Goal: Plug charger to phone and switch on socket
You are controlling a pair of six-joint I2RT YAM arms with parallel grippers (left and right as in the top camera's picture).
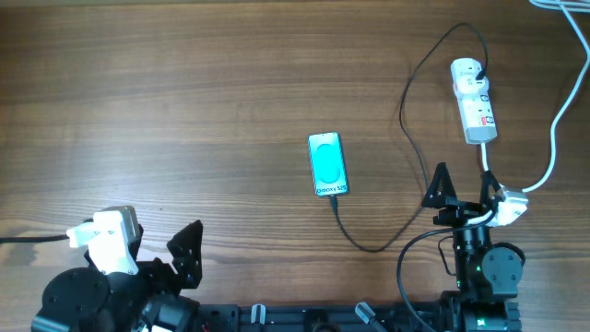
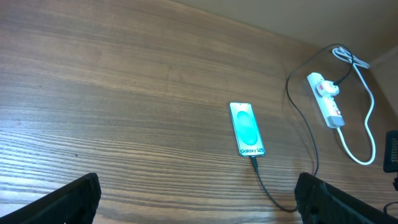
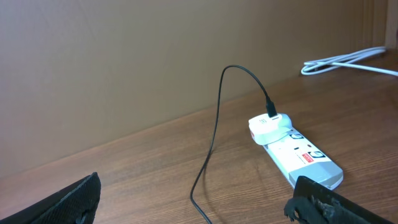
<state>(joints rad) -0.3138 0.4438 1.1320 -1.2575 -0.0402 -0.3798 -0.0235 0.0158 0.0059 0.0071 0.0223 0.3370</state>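
Along near edge, left gripper (image 2: 199, 202) at left corner, fingers spread, empty; right gripper (image 3: 196, 199) toward right corner, fingers spread too, empty. Phone (image 1: 328, 164) flat mid-counter, screen up, charger (image 3: 217, 112) tip in its near short edge. Cable loops right, then back to socket (image 1: 475, 109) by far right corner. Switch state can't tell. White cord (image 1: 553, 138) along right edge.

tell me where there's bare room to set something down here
The wide bare wood table left of the cyan-screened flat phone is free. A narrower strip lies between phone and the thin black cable. Crowded: right side, around the white power strip and thick white cord.
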